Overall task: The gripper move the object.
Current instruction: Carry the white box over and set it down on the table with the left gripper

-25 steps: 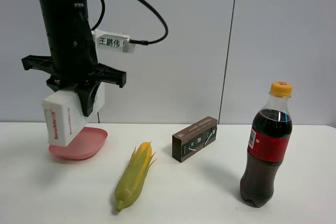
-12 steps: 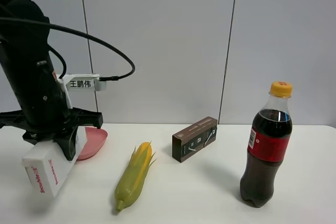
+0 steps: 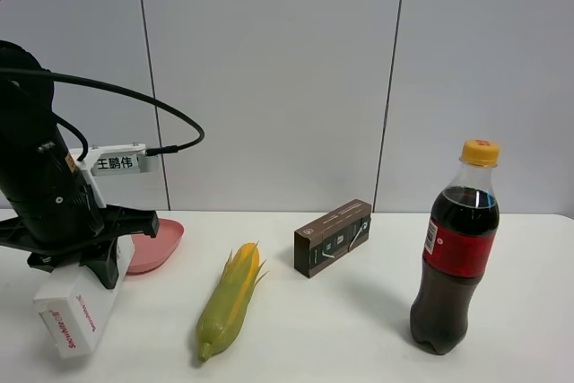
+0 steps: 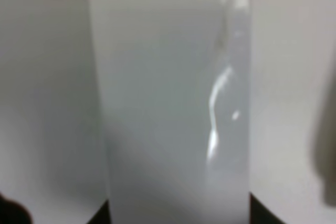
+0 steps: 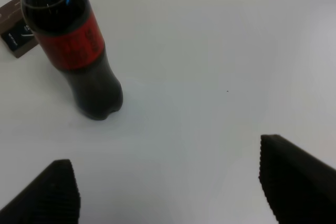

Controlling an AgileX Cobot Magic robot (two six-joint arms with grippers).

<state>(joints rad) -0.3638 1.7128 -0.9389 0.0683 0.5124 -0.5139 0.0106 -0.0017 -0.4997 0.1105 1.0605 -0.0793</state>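
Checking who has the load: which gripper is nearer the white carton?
Left. The left gripper is clamped on the white carton; the right gripper hovers open over the table near the cola bottle.

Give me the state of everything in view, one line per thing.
left hand, shut on the white carton.
white carton, gripped, tilted, low at the table; contact unclear.
right hand, open, empty.
pink dish, right side up, partly hidden behind the left hand.
corn cob, lying flat, husk on.
brown box, closed, lying on a long side.
cola bottle, upright, capped, mostly full.
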